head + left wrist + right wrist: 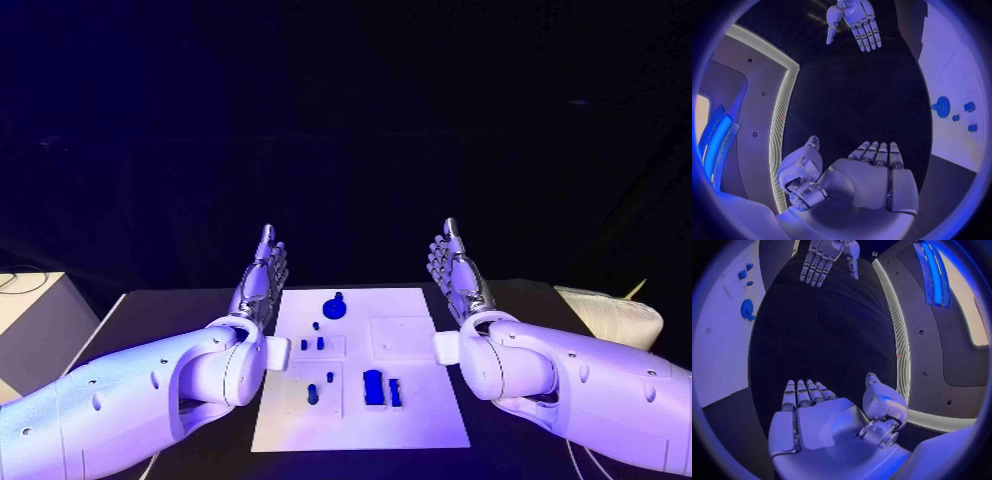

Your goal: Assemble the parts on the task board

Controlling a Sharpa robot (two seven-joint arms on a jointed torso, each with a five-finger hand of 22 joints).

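The white task board lies flat in the middle of the black table. On it sit several small blue parts: a round one with a stem at the far end, small pegs mid-board, and taller blocks near the front. My left hand is raised beside the board's left edge, fingers straight and together, holding nothing. My right hand mirrors it by the right edge, also empty. The left wrist view shows my left hand, the right hand and the round part. The right wrist view shows the right hand and the left hand.
A pale box stands off the table's left side. A light ribbed object lies at the table's right edge. Bare black table flanks the board on both sides.
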